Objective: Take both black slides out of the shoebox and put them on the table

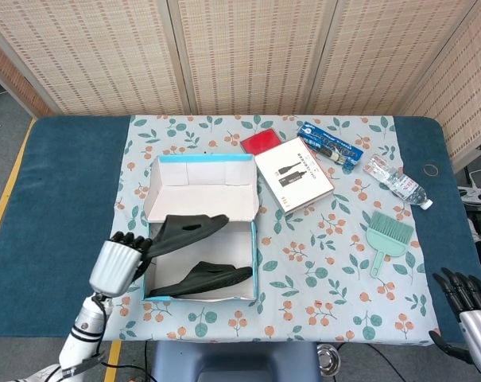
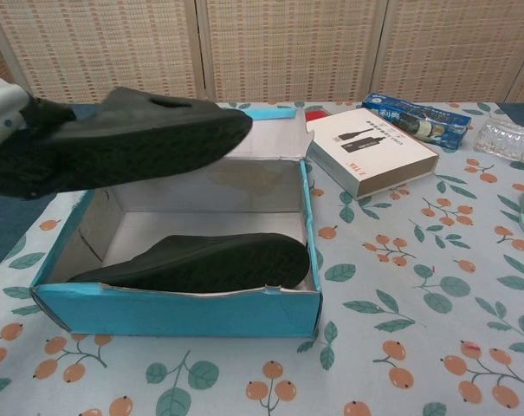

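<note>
My left hand (image 1: 115, 265) grips one black slide (image 1: 184, 231) by its heel and holds it lifted above the left side of the blue shoebox (image 1: 254, 263). In the chest view this slide (image 2: 132, 139) hangs sole-down over the box's back left corner, and only the hand's edge (image 2: 0, 108) shows. The second black slide (image 1: 202, 278) lies inside the box along its front wall (image 2: 175, 312), seen as a low dark shape (image 2: 210, 260). My right hand (image 1: 471, 306) sits at the bottom right corner, off the table, fingers spread, holding nothing.
To the back right of the box lie a white booklet box (image 1: 292, 173), a red card (image 1: 261, 142) and a blue packet (image 1: 330, 143). A plastic bottle (image 1: 395, 181) and a green brush (image 1: 385, 237) lie to the right. Floral cloth (image 1: 327, 270) covers the table's middle.
</note>
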Robot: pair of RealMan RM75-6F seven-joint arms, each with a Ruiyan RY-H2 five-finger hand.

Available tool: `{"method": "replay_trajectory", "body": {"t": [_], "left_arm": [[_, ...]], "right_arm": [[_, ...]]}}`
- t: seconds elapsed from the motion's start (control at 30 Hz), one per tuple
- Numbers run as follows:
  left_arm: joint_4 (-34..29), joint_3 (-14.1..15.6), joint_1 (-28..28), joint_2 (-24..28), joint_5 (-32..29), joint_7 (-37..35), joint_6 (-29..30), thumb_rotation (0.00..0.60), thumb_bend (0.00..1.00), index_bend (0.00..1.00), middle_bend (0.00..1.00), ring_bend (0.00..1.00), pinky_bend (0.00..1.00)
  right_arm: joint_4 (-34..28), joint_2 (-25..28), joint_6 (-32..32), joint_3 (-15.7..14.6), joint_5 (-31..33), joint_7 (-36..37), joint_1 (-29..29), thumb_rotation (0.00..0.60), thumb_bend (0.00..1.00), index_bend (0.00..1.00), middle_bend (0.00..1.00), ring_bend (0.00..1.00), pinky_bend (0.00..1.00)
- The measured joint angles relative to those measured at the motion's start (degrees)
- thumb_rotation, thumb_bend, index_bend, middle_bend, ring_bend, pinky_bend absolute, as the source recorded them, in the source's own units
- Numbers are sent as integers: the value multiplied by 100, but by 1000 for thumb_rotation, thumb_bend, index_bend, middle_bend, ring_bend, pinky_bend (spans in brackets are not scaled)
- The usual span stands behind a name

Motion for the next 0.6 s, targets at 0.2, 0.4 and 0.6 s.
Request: {"method": "replay_trajectory", "body": {"t": [0.2, 0.4, 0.6], "left_arm": [[340, -75, 401, 591, -66, -755, 426, 600, 723, 774, 805, 558, 600], [1433, -213, 741, 710, -453, -1469, 537, 600, 734, 764, 796, 558, 573], [3392, -395, 843, 198, -914, -1867, 155, 600, 731, 732, 764, 557, 522]], "right_arm": [[28, 1, 2, 7, -17, 19, -10, 558, 134, 0, 0, 0, 0], [-8, -6, -30, -54, -177, -37, -12, 559, 135, 0, 0, 0, 0], [-26, 7, 4, -125, -362, -37, -31, 558, 137, 0, 0, 0, 0]]}}
